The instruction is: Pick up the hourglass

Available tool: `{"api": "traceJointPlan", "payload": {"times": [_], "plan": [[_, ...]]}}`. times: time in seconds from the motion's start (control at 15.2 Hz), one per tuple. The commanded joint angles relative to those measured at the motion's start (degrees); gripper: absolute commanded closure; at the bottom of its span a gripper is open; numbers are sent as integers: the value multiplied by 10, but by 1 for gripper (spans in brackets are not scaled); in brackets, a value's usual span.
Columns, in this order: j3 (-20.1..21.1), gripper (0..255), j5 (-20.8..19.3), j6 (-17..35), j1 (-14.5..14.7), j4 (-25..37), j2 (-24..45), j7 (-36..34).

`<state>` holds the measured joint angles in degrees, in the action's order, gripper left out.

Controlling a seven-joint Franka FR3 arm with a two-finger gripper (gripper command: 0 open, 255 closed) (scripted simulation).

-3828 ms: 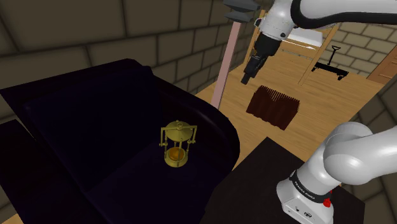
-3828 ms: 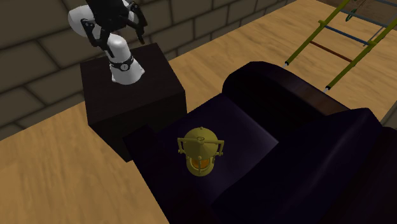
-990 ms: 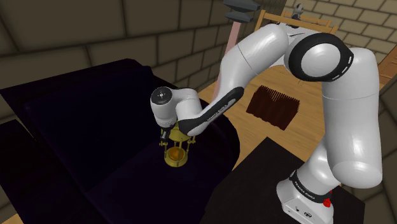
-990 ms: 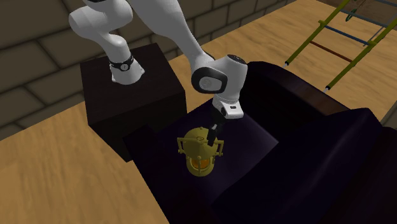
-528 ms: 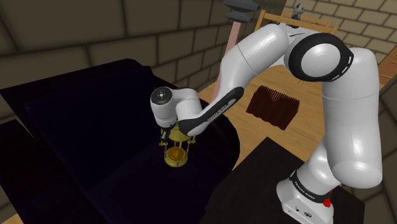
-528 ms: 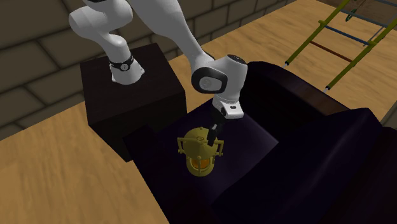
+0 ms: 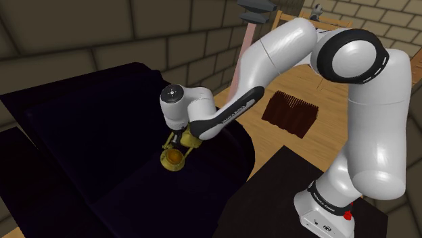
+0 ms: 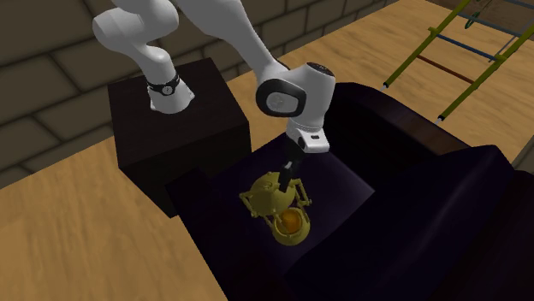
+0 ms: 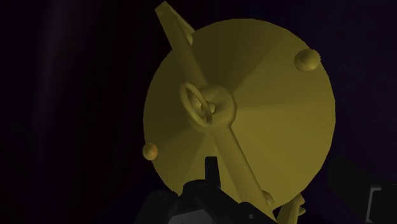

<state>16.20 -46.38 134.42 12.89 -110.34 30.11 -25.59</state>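
The brass hourglass [image 7: 173, 156] hangs tilted just above the seat of a dark purple sofa [image 7: 95, 122], its base swung toward the shoulder view's left. My black gripper [image 7: 184, 140] is shut on the domed top, beside the bar. From the second exterior view the hourglass [image 8: 280, 205] leans under the gripper [image 8: 287, 174], its orange bulb turned toward the camera. In the wrist view its round brass top [image 9: 254, 95] and crossbar face me, and the gripper [image 9: 249, 194] is on the domed top, left of the bar.
The sofa [image 8: 411, 171] has a raised arm and back around the seat. A black stand [image 8: 171, 128] sits beside it. On the wooden floor are a brown ribbed block [image 7: 291, 113], a pink post [image 7: 242, 61] and a ladder [image 8: 445, 60].
The arm came down from high and shut on the hourglass's top. In the last half second the hourglass rose off the seat and tipped, its base swinging out.
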Motion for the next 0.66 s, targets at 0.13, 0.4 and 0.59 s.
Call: {"api": "traceJointPlan", "payload": {"times": [0.13,0.4,0.59], "plan": [[9,255,17,-16,-5,-1,-23,17],[17,255,34,-32,-10,-2,-45,35],[19,255,39,-37,-11,-2,-51,40]]}}
